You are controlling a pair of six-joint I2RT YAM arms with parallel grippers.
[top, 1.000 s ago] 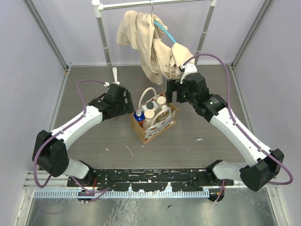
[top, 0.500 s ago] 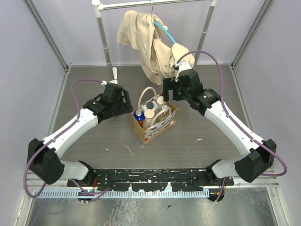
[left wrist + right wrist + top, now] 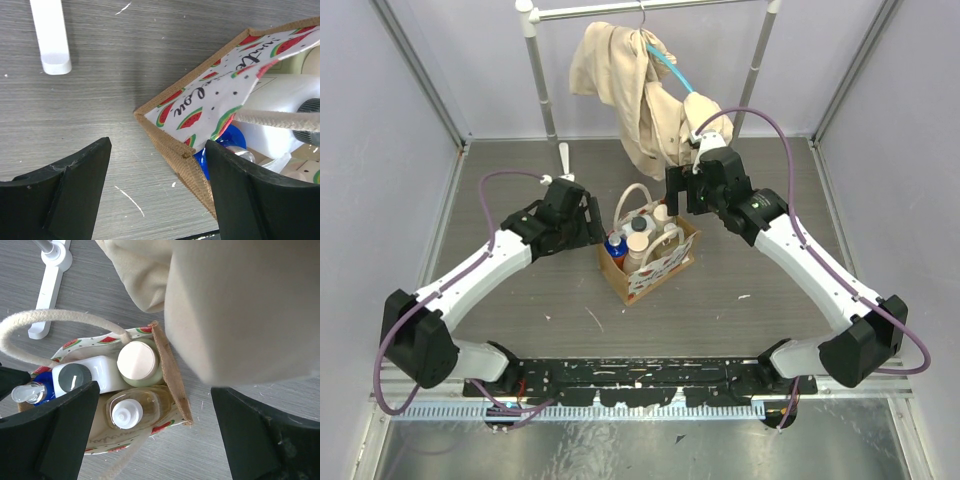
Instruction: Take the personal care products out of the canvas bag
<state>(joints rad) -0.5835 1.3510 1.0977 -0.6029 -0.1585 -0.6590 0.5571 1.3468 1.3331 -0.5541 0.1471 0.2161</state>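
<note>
2 empty, wide-spread tools flank the canvas bag (image 3: 655,268): left gripper (image 3: 159,150) at its left, right gripper (image 3: 155,390) above its far-right side; personal care products (image 3: 100,372) inside.

The only writing that can be read stands on the white panel of the canvas bag (image 3: 200,107), in black script letters among printed watermelon slices. In the left wrist view the lower line ends in "lon". The line at 1 o'clock from it seems to read "ite", and a fold hides the rest.
</note>
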